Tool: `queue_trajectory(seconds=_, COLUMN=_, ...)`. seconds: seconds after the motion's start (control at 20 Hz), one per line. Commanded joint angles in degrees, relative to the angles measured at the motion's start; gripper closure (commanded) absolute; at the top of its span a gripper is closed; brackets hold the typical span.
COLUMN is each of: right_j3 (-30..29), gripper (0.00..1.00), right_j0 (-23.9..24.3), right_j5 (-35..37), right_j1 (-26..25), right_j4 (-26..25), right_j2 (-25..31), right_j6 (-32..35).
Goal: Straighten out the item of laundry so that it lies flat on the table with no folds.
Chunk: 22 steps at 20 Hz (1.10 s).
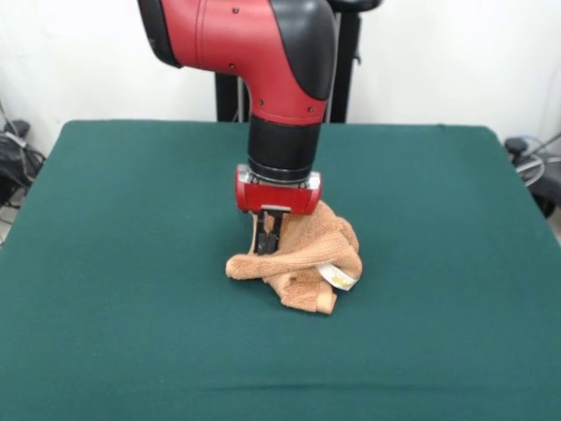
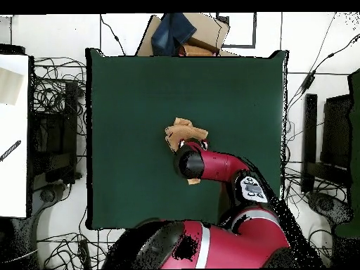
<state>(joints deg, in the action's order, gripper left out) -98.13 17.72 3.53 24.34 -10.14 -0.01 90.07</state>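
The peach-tan towel (image 1: 302,263) lies crumpled in a folded heap near the middle of the green table (image 1: 131,219). Its white label (image 1: 340,276) shows at the heap's right front. My gripper (image 1: 268,246) points straight down into the left part of the heap, its black fingers close together with towel cloth pinched between them. In the overhead view the towel (image 2: 184,132) shows partly beyond the red arm (image 2: 211,165), which hides the gripper; a small bit of cloth shows on the arm's other side.
The table (image 2: 126,105) spreads wide on all sides of the heap. A cardboard box with blue cloth (image 2: 186,35) sits beyond the table's far edge in the overhead view. Cables and dark equipment (image 2: 49,133) lie on the floor around the table.
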Motion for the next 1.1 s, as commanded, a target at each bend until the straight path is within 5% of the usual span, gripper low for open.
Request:
queue_trajectory(seconds=0.05, right_j3=2.98, gripper=1.00, right_j0=-2.70, right_j5=-5.20, right_j1=-4.62, right_j4=-0.78, right_j2=5.55, right_j6=8.44)
queue_trajectory(seconds=0.9, right_j3=2.90, gripper=1.00, right_j0=-3.58, right_j5=-4.83, right_j1=-4.93, right_j4=-1.12, right_j2=3.95, right_j6=8.12)
queue_trajectory(seconds=0.95, right_j3=3.08, gripper=0.00, right_j0=-3.94, right_j5=-4.63, right_j1=-4.90, right_j4=-1.02, right_j2=3.69, right_j6=8.11)
queue_trajectory(seconds=1.1, right_j3=2.21, gripper=0.00, right_j0=-1.61, right_j5=-5.24, right_j1=-4.91, right_j4=-1.77, right_j2=6.33, right_j6=7.70)
